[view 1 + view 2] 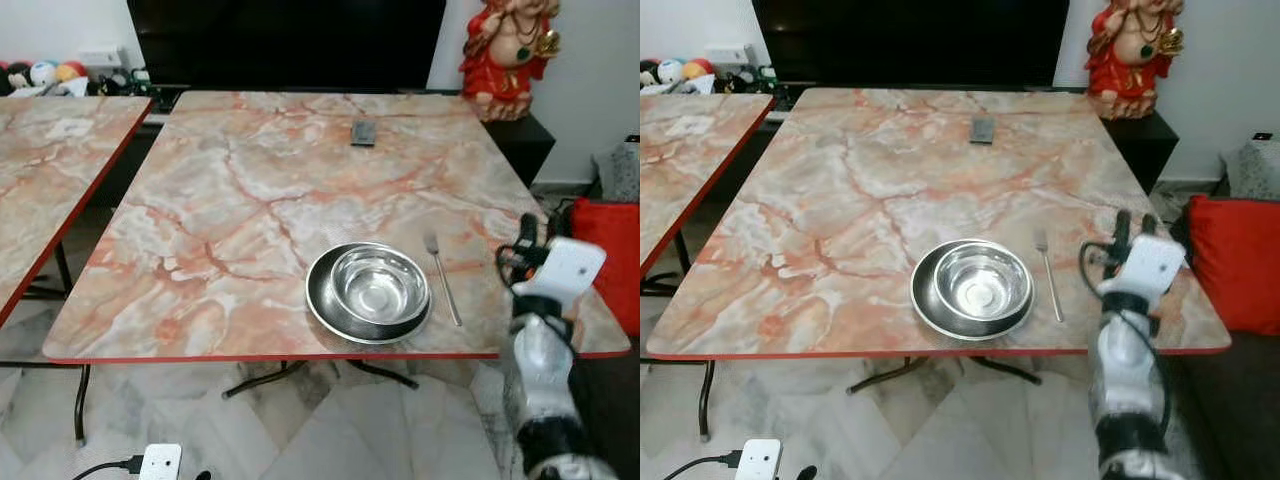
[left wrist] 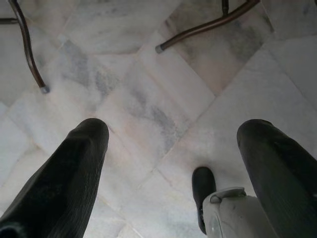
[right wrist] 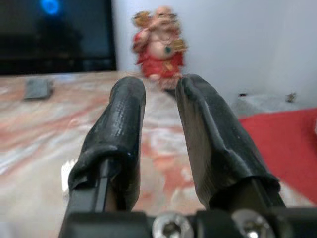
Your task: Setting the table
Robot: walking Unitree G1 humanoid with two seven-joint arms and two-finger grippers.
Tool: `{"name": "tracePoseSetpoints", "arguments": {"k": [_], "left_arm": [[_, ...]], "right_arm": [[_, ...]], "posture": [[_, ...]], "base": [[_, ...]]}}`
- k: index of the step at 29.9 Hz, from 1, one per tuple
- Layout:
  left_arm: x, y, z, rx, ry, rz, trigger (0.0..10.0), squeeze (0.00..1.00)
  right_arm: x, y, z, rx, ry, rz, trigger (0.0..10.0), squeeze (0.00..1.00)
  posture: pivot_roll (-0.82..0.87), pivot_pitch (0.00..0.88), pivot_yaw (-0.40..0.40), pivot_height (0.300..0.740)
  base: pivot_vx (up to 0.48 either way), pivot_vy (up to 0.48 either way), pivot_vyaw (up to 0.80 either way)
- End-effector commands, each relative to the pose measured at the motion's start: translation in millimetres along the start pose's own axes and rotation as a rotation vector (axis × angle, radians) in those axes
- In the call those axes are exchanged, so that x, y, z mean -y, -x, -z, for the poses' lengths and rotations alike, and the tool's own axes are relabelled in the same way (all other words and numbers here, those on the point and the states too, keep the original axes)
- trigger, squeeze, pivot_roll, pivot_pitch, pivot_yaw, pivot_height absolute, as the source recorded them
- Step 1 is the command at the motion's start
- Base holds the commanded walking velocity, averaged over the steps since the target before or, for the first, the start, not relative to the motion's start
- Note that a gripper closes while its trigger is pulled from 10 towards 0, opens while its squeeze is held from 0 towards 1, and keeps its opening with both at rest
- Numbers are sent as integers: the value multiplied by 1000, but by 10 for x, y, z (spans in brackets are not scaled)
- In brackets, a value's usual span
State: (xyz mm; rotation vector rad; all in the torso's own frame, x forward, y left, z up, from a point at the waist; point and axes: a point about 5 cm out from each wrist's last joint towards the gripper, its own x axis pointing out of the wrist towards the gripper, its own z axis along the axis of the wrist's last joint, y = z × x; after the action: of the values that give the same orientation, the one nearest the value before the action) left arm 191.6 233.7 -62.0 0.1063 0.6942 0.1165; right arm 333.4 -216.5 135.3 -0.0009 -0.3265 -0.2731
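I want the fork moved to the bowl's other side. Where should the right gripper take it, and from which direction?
Best guess: the fork lies flat beside the bowl, tines away from the robot. Grip mid-handle from above, jaws across its thin width; the right gripper hovers just right of it.

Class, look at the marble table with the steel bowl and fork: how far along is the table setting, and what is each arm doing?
Done: a steel bowl sits in a plate near the table's front edge, with a fork lying to its right. In hand: nothing; the right gripper hovers over the table's right side, fingers slightly apart. The left gripper hangs open above the floor. Left: probably more pieces, such as a spoon.
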Motion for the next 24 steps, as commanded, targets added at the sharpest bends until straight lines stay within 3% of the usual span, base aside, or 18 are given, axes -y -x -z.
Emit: {"name": "tracePoseSetpoints", "arguments": {"k": [1,9,16,24], "left_arm": [[-13,31,97,-43,6,-14,10000,0],[-36,54,154,-66,3,-25,10000,0],[-24,93,243,-92,2,-23,10000,0],[-14,130,324,-118,7,-22,10000,0]], "right_arm": [[-77,23,-14,1,21,-54,10000,0],[-76,58,-61,12,26,-58,10000,0],[-162,84,-117,18,9,-78,10000,0],[-231,102,-133,13,0,-102,10000,0]], "posture": [[17,23,-7,740],[9,17,-8,740],[24,16,-14,740],[27,16,-22,740]], "base": [[0,480,0],[0,480,0],[0,480,559],[0,480,0]]}}
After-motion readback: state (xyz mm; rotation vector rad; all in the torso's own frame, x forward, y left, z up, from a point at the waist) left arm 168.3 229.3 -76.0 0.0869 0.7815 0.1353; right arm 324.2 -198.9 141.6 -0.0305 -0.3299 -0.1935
